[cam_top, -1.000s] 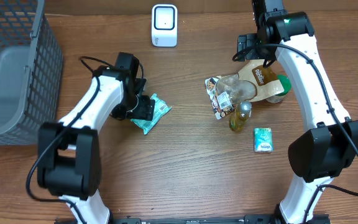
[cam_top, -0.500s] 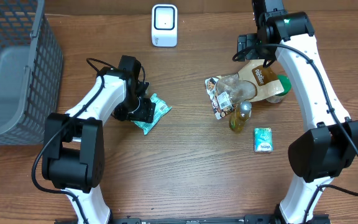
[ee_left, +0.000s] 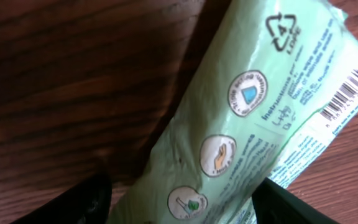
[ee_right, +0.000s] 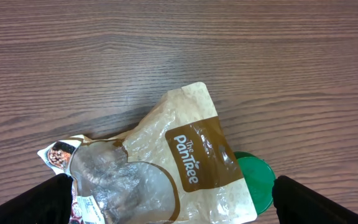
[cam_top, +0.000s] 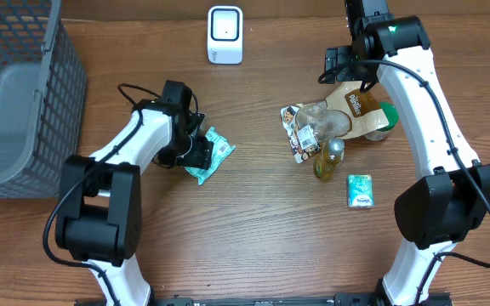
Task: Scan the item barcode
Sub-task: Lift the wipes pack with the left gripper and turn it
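A pale green packet (cam_top: 215, 151) lies flat on the wooden table, left of centre. In the left wrist view the green packet (ee_left: 241, 124) fills about half the frame, its barcode (ee_left: 350, 93) facing up at the right edge. My left gripper (cam_top: 196, 153) is down over the packet's left end. Its fingers (ee_left: 82, 202) stand on either side of the packet, close to its edges, and the gripper (ee_left: 185, 208) is open. The white scanner (cam_top: 225, 35) stands at the back centre. My right gripper (cam_top: 347, 65) hovers open above a brown pouch (ee_right: 191, 155), holding nothing.
A grey mesh basket (cam_top: 15, 93) stands at the far left. The right half holds a pile: the brown pouch (cam_top: 356, 109), a green-lidded jar (cam_top: 387, 115), a printed snack packet (cam_top: 299, 132), a small bottle (cam_top: 330, 159) and a teal box (cam_top: 360, 190).
My left gripper's jaws have narrowed around the green packet and the left arm shifted slightly. The right arm and the pile have not moved.
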`<state>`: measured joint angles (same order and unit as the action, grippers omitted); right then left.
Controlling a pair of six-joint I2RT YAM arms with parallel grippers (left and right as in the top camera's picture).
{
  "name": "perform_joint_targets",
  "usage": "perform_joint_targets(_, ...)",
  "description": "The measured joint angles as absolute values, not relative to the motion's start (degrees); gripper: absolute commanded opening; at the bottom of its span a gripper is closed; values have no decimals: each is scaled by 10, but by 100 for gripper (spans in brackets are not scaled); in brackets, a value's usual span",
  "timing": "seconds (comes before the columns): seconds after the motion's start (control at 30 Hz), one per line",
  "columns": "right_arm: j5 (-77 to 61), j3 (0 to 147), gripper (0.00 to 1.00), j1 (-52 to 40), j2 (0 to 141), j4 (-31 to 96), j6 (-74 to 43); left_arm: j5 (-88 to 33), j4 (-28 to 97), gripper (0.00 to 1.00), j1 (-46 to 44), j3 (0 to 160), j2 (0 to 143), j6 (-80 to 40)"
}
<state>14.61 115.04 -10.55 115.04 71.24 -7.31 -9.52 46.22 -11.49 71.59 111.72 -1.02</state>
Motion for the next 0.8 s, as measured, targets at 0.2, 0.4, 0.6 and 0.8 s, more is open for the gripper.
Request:
perform_joint_targets(0.2,146,1150,100,-105,1150,712,-73,-125,449,41,-115,704,1112,-9)
perform_joint_targets(0.4,146,1150,100,-105,1150,712,-73,-133,453,25,-114,704,1111,-8)
perform_joint_targets(0.6,146,1150,100,-105,1150,712,-73,-134,496,9,-113,724,1113,-8)
perform_joint_targets(0.8,146,1150,100,-105,1150,712,-73,-125,567,5,-113,767,1124,-8)
